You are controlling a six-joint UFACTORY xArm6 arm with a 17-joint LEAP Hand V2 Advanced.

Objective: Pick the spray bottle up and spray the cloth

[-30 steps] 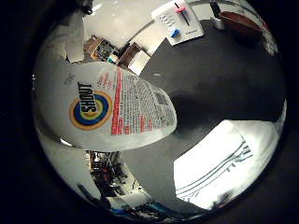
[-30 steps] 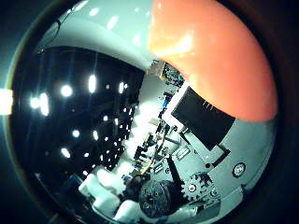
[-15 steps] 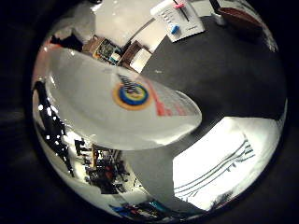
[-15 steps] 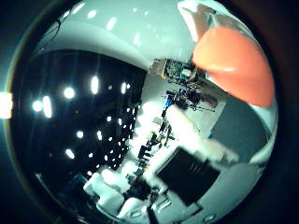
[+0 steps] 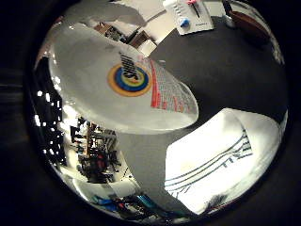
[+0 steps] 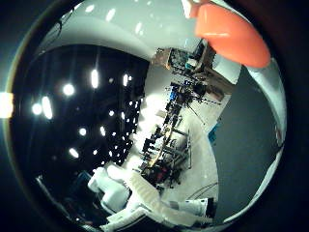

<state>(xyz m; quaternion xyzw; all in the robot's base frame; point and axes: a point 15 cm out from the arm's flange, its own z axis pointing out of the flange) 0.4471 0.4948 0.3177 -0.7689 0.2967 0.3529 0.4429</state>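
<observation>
Dark grey tabletop (image 5: 225, 80) as ground, workshop clutter and ceiling lights beyond it in both palm views. Nearest: spray bottle (image 5: 127, 89), white body with a round yellow-and-blue label and red print, filling much of the little-finger-side view, close against the palm, standing upright on the table, its shadow cast on the surface beneath. Orange sprayer top (image 6: 231, 34) of the same bottle at the edge of the thumb-side view, white neck just beside it. Hand (image 6: 145, 203): white finger segments visible low in the thumb-side view, lying away from the bottle; whether the fingers are curled round the bottle or straight, cannot tell. Next out: cloth (image 5: 221, 155), white with dark stripes, lying flat on the table near one edge, beside the bottle's base, not touching it. Farther: white toaster with a blue knob and a pink lever, toward the far edge of the table, well apart from cloth and bottle. Reddish-brown object (image 5: 249, 21) near the far corner, identity unclear. Farthest: shelving, stands and equipment of the room, too small to itemise.
</observation>
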